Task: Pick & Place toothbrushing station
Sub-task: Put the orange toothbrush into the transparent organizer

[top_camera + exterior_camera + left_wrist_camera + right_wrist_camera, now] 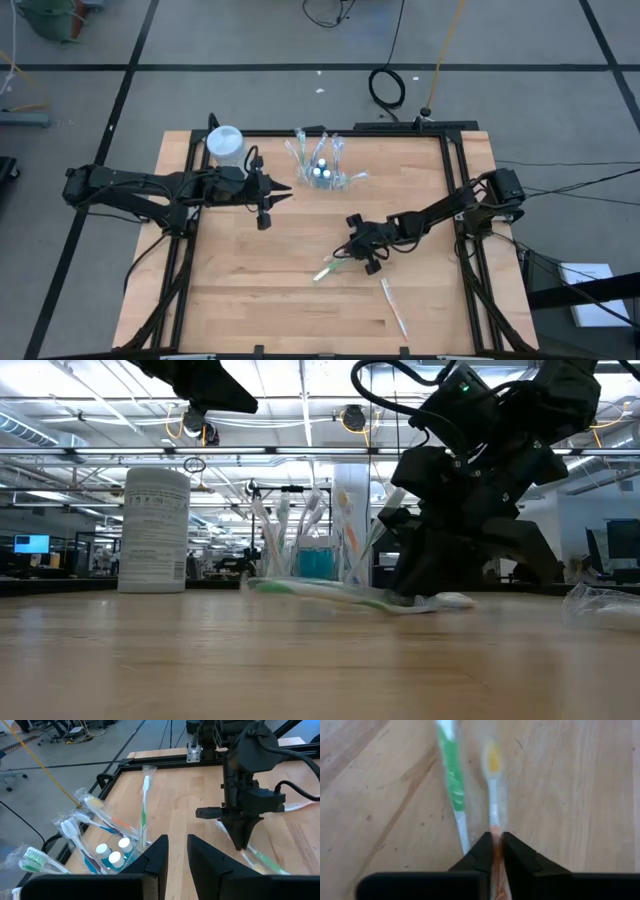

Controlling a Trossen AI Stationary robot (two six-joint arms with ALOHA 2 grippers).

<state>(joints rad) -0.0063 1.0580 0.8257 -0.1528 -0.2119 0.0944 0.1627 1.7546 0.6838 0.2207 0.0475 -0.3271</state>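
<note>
My right hand (pixel 494 851) is down on the tabletop (pixel 250 300) near its middle, fingers pinched on the thin neck of an orange-and-yellow toothbrush (pixel 493 795) still in its clear wrapper. A green-and-white toothbrush (pixel 452 780) lies just beside it, almost parallel. I judge the brush light and stiff, but the film around it looks slick and loose, so a grip on the handle's narrow middle may slide or roll; taking it close to the balance point should keep it from tipping.

My left hand (pixel 176 856) hovers off the tabletop near the clear cup (pixel 325 175) at the far side, fingers a little apart and holding nothing.

The right wrist view shows the pinch and the two brushes side by side. The high view shows instead where everything lies: the cup with its standing brushes and toothpaste tubes (pixel 114 856), a white container (pixel 225 141) to its left, and another wrapped toothbrush (pixel 394 308) lying well apart toward the near edge. The low view shows the green brush flat on the wood, with my right arm hiding the grip.
</note>
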